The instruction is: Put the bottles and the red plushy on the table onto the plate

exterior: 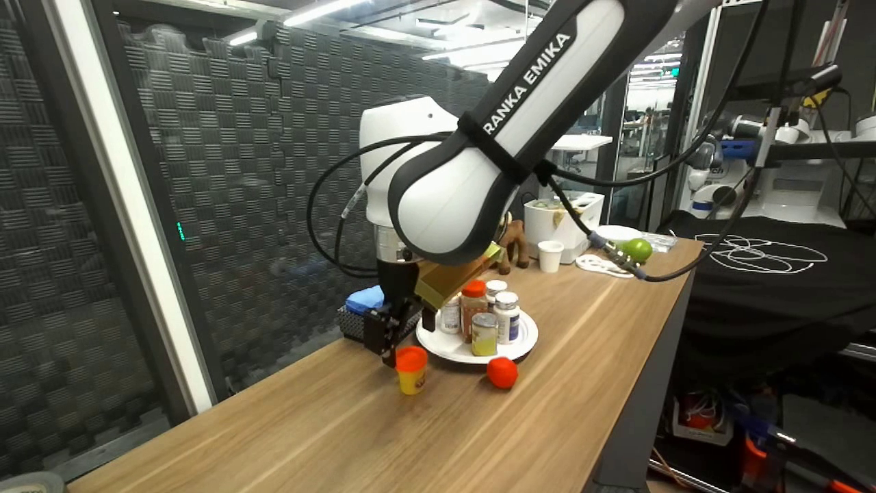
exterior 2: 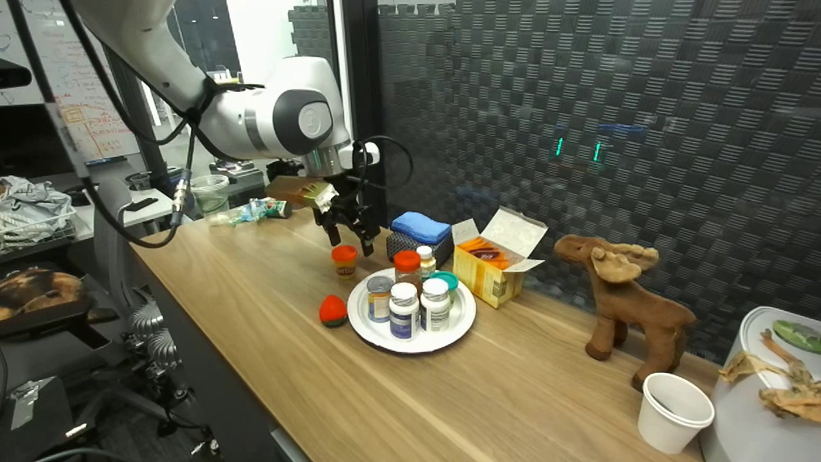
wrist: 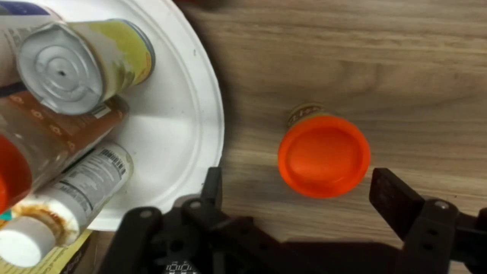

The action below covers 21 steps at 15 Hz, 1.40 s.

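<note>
Several bottles stand on the white plate (exterior: 525, 337), among them a white bottle (exterior 2: 403, 312), a red-capped bottle (exterior: 473, 313) and a small can (wrist: 87, 66). The plate also shows in the wrist view (wrist: 207, 125). The red plushy (exterior: 502, 372) lies on the table beside the plate, and it also shows in an exterior view (exterior 2: 333, 310). A yellow tub with an orange-red lid (wrist: 323, 156) stands upright on the table, apart from the plate. My gripper (wrist: 296, 170) is open and empty above the tub, its fingers on either side of the lid without visible contact.
A blue cloth (exterior 2: 421, 226) on a dark mesh box and an open yellow carton (exterior 2: 490, 269) stand behind the plate, near the wall. A brown moose toy (exterior 2: 632, 308), white cups (exterior 2: 673, 410) and a white bin (exterior: 582, 212) stand farther along the table.
</note>
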Each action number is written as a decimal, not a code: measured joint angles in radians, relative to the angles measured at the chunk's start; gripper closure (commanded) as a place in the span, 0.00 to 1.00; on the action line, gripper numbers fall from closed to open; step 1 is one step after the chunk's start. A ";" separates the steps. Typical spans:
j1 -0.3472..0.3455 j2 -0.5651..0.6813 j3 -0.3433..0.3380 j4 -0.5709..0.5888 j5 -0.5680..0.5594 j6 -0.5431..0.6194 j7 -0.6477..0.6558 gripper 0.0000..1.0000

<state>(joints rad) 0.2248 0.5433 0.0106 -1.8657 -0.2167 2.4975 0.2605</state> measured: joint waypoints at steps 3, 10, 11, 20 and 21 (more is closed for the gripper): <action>-0.006 0.019 -0.008 0.033 0.009 -0.017 0.000 0.00; -0.010 0.020 0.004 0.043 0.067 -0.066 -0.001 0.00; -0.010 0.020 0.010 0.043 0.076 -0.071 -0.001 0.00; -0.009 0.020 0.040 0.045 0.095 -0.086 -0.001 0.32; -0.009 0.020 0.039 0.045 0.095 -0.088 -0.001 0.42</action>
<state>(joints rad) 0.2160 0.5634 0.0501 -1.8211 -0.1222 2.4098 0.2599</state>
